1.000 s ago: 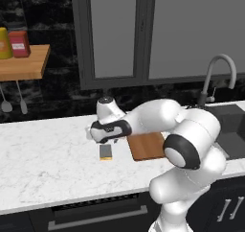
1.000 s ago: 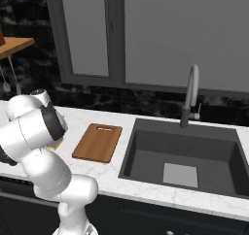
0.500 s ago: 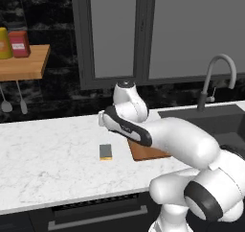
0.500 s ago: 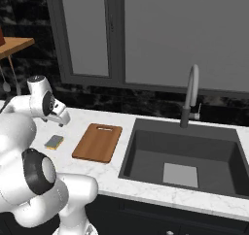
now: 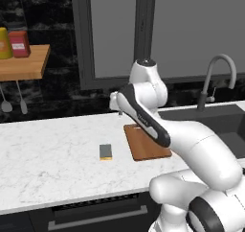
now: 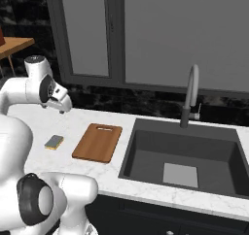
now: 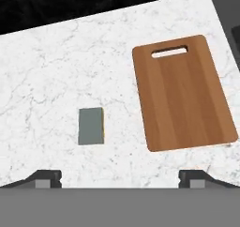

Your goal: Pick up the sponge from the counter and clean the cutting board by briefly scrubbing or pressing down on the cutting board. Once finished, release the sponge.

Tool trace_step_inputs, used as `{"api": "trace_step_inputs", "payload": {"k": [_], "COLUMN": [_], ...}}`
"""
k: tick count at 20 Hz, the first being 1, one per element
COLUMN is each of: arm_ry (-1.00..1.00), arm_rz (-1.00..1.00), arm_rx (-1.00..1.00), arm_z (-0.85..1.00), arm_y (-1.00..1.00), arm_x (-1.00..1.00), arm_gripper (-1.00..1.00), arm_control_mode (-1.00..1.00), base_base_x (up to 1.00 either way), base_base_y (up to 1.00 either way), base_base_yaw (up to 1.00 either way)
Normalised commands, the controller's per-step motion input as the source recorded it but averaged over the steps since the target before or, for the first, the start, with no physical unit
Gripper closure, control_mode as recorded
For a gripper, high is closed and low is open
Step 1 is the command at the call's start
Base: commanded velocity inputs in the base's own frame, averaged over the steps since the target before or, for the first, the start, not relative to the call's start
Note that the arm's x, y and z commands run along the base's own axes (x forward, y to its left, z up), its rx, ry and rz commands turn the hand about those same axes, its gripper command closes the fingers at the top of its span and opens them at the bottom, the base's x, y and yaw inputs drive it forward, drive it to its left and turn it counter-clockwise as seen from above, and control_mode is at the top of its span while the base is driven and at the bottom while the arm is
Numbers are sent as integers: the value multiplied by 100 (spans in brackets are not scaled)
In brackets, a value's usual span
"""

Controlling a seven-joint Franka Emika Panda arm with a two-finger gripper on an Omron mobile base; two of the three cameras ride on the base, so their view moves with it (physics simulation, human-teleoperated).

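Sponge (image 7: 91,125) lies apart from cutting board (image 7: 185,92), bare counter (image 7: 51,71) between

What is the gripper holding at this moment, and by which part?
Nothing is held. The gripper is open and hangs above the counter; the sponge lies free beside the cutting board.

You see the counter (image 7: 47,71) bearing the sponge (image 7: 91,125), with the cutting board (image 7: 185,94) near, apart

Bare counter (image 7: 47,71) all round sponge (image 7: 91,125); cutting board (image 7: 185,92) lies apart beside it; approach from above unobstructed.
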Motion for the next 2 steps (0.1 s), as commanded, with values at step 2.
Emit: {"api": "trace_step_inputs", "payload": {"k": [2], "arm_ry": [-26], "arm_rz": [0], "arm_rx": [0], "arm_z": [66], "arm_y": [-26], "arm_x": [-79], "arm_gripper": [-100], "arm_control_mode": [-100], "base_base_x": [0], "base_base_y": [0], "base_base_yaw": [0]}}
